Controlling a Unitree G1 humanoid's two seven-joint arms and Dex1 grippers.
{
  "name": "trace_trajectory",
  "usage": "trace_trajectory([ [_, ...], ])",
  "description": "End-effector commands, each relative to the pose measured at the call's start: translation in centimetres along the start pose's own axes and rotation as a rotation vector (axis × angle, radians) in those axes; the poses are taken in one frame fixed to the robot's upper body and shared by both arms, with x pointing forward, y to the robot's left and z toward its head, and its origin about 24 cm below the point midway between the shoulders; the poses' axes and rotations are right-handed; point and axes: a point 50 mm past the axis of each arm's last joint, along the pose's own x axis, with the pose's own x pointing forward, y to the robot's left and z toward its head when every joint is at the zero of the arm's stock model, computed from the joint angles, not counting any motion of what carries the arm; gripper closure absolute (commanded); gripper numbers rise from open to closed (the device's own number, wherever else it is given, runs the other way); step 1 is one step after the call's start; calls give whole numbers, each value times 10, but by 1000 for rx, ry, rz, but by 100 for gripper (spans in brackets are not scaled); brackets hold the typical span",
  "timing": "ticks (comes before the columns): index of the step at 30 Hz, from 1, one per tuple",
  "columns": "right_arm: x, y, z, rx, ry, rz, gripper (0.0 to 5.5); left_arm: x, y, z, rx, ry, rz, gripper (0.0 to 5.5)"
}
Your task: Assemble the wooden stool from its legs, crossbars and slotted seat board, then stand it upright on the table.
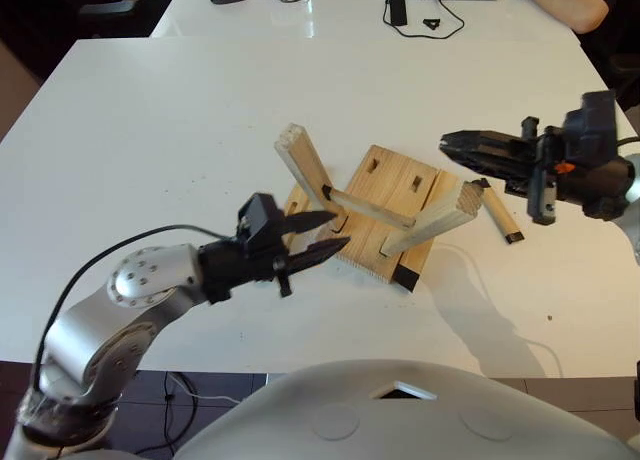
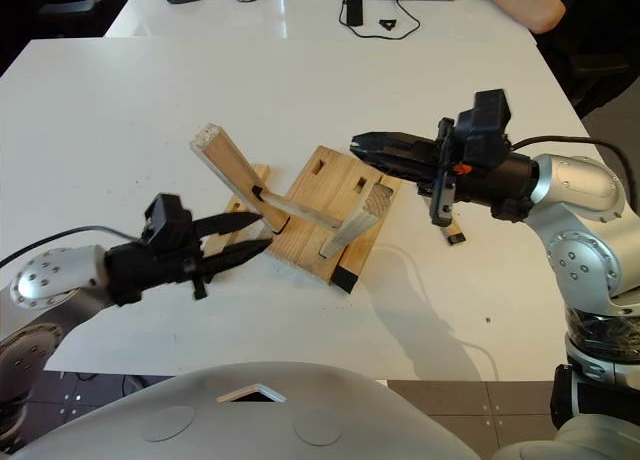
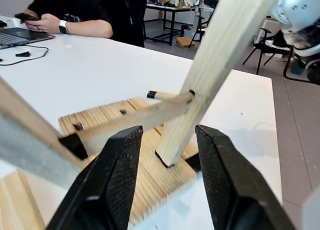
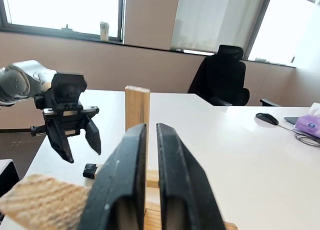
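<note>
**Head views.** The stool is partly built, in pale bare wood with dark marks at some joints.
- One seat board point(image 1: 392, 172) lies flat on the white bench point(image 1: 150, 130), directly ahead of the left pincer point(image 1: 340, 230).
- Two legs rise from the board at a tilt. The first leg point(image 1: 303, 165) stands just beside the left pincer's tips. The second leg point(image 1: 440, 220) leans out below the right pincer point(image 1: 447, 145).
- One crossbar point(image 1: 375, 208) joins the two legs.
- Two slots point(image 1: 372, 163) in the board beyond the crossbar have nothing fitted in them.
- One loose bar point(image 1: 497, 215) with a dark end lies on the bench beneath the right pincer's wrist, just beside the board.

The left pincer is spread and holds nothing, its tips just short of the crossbar. The right pincer is closed on nothing and hangs above the board's far corner, apart from it. Broad bench surface extends outward from the left pincer and beyond the board. The bench's near edge runs behind the left pincer's wrist.

**Left wrist view.** The fingers point(image 3: 115, 180) stand spread. The foot of the second leg sits in the board just ahead of the gap between them, and the crossbar runs across above them.

**Right wrist view.** The fingers are pressed almost together. The first leg rises beyond their tips, and the second leg's cut end is close beside them. The left pincer is farther off, spread.
</note>
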Motion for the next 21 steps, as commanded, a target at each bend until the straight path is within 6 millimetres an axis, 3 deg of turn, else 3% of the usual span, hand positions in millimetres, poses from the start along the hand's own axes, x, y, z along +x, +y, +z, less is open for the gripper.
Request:
trace_trajectory([
  [1, -6, 2, 9, 30, -45, -12, 515, -21, 5, -3, -12, 25, -1, 354],
  [6, -27, 10, 6, 66, 35, -21, 515, -61, 40, -26, -55, 99, 186, 354],
  [9, -38, 12, -2, 83, 108, -27, 515, -71, 59, -35, -46, 107, 301, 354],
  [13, -45, 19, -18, 94, 234, 14, 515, -58, 76, -31, -13, 45, 376, 354],
  [21, -37, 29, -27, 87, 263, 92, 515, -38, 73, -10, 56, -19, 301, 354],
])
